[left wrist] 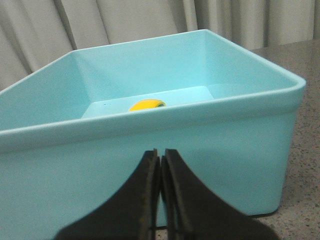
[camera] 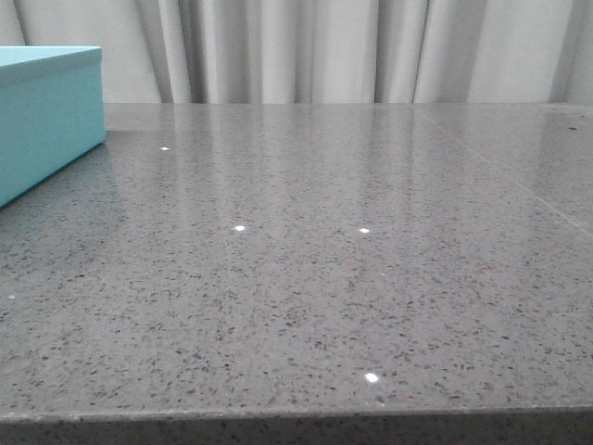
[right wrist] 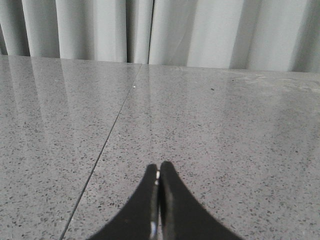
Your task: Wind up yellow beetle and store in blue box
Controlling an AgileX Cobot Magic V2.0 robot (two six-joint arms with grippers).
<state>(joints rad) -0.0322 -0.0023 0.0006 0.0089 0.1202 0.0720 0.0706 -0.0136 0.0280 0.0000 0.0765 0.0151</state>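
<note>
The blue box [camera: 46, 116] stands at the far left of the grey table in the front view; neither gripper shows there. In the left wrist view the blue box [left wrist: 210, 150] fills the frame, open at the top. Only the rounded yellow roof of the yellow beetle [left wrist: 147, 104] shows over the near rim, down on the box floor. My left gripper [left wrist: 161, 155] is shut and empty, outside the box, facing its near wall. My right gripper [right wrist: 159, 170] is shut and empty above bare tabletop.
The speckled grey stone table [camera: 315, 278] has a front edge low in the front view and a thin seam line [right wrist: 107, 140] running across it. Pale curtains [camera: 324, 46] hang behind the table.
</note>
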